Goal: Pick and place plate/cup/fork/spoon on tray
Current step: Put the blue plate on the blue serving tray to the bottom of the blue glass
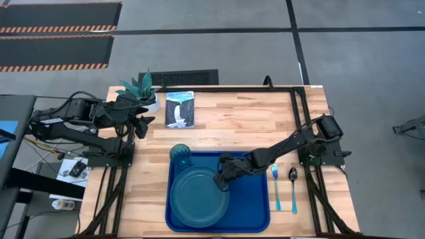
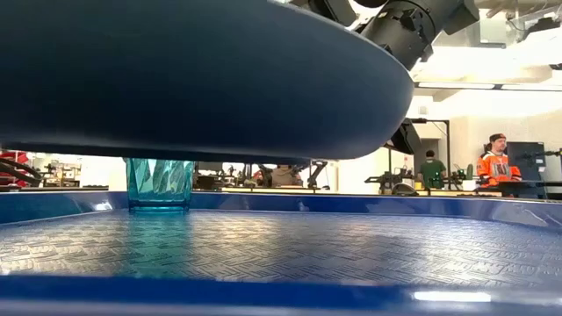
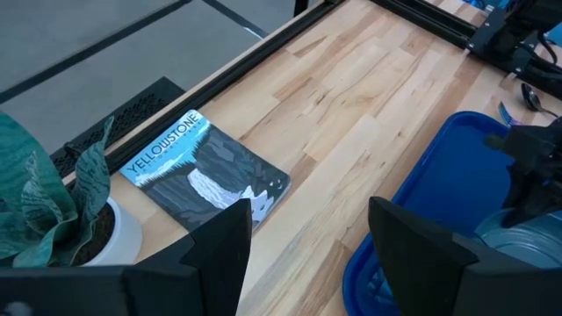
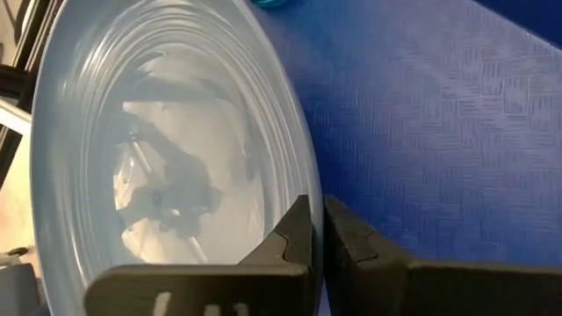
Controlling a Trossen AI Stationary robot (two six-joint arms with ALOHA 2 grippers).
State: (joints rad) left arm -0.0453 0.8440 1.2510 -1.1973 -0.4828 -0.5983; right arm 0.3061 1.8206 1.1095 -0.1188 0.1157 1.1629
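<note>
Plate [image 1: 198,194]: held above the tray [image 1: 255,216] floor; rim pinched by right gripper [image 1: 221,178], fingers nearly closed.
Low view: plate underside blocks most; cup [image 2: 159,184] visible at tray's far-left corner.
Left gripper [image 3: 303,237]: parted, empty, near booklet [image 3: 204,168].

Only legible txt: "YELLOWSTONE" on booklet [image 3: 200,175] cover by plant.

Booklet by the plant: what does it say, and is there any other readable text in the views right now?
"YELLOWSTONE": along the top edge of the booklet, read in the left wrist view.
The same booklet in the high view: print too small to read.
Orange jersey on a person in the low view: marking too blurred to read.
The tray, plate, cup, fork and spoon: no text visible.
</note>
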